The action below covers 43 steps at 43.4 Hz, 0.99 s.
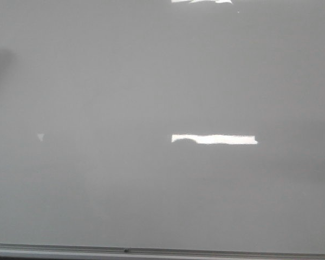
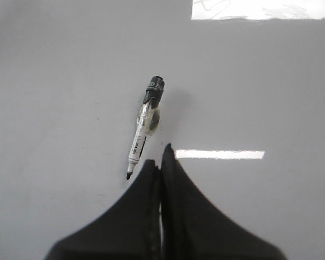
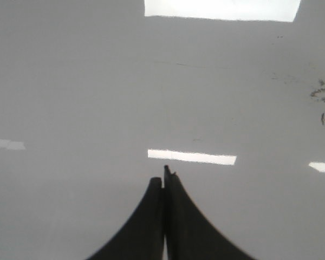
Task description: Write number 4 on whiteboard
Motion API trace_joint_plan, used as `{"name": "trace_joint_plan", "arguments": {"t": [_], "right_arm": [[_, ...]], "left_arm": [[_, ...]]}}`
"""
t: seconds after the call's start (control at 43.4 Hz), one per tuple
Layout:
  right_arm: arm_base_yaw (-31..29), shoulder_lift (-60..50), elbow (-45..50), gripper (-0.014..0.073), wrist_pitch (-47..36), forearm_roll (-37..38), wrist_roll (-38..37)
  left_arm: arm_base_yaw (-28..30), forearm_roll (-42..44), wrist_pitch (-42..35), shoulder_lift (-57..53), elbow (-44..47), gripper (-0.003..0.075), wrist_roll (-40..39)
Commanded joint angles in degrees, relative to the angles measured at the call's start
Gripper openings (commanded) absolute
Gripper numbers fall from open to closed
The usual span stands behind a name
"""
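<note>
Front view: we see only the whiteboard (image 1: 151, 81), glossy pale grey, filling the frame. Its grey metal frame (image 1: 206, 252) runs along the near edge, with a small dark spot (image 1: 125, 250) on it about mid-length. Bright light reflections (image 1: 214, 139) sit near the middle and at the far edge. There is a dark blurred smudge (image 1: 0, 62) at the left edge; we can't tell what it is. No stroke of the number 4 is visible to us on the board in any view.

Left wrist view: left gripper (image 2: 161, 162) has its jaws pressed together, nothing between them. A marker (image 2: 143, 129) lies flat on the board surface just ahead of the fingertips, not touching them. It is uncapped, black tip (image 2: 128, 175) pointing toward the gripper, black end (image 2: 154, 88) away from it, barcode label on the white barrel.

Right wrist view: right gripper (image 3: 164, 179) also has jaws closed together, holding nothing. It hovers over bare board (image 3: 70, 97). We see a few dark specks and smears (image 3: 322, 97) on the surface off to one side, well apart from the fingers.
</note>
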State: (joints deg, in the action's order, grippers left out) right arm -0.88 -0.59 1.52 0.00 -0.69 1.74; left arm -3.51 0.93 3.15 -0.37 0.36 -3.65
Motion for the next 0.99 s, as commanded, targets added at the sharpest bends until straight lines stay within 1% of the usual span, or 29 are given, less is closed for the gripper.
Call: {"name": "trace_joint_plan", "arguments": {"t": [0.0,0.461,0.553,0.806,0.967], "right_arm": [[-0.3,-1.1,-0.9,-0.0068,-4.9,0.4,0.0],[-0.3,-1.1,-0.9,-0.0068,-4.9,0.4,0.0],[-0.3,-1.1,-0.9,-0.0068,-4.9,0.4,0.0],[-0.3,-1.1,-0.9,-0.0068,-5.2,0.4,0.0],[-0.3,-1.1,-0.9,-0.0068,-6.0,0.4,0.0]], "left_arm": [[-0.4,-0.3,-4.7,-0.8,0.3,-0.002,-0.1],[-0.4,-0.3,-4.7,-0.8,0.3,-0.002,-0.1],[-0.4,1.5,-4.7,-0.8,0.3,-0.002,0.1],[-0.4,1.5,-4.7,-0.8,0.3,-0.002,0.1],[-0.4,0.2,-6.1,-0.8,0.3,-0.002,-0.1]]}}
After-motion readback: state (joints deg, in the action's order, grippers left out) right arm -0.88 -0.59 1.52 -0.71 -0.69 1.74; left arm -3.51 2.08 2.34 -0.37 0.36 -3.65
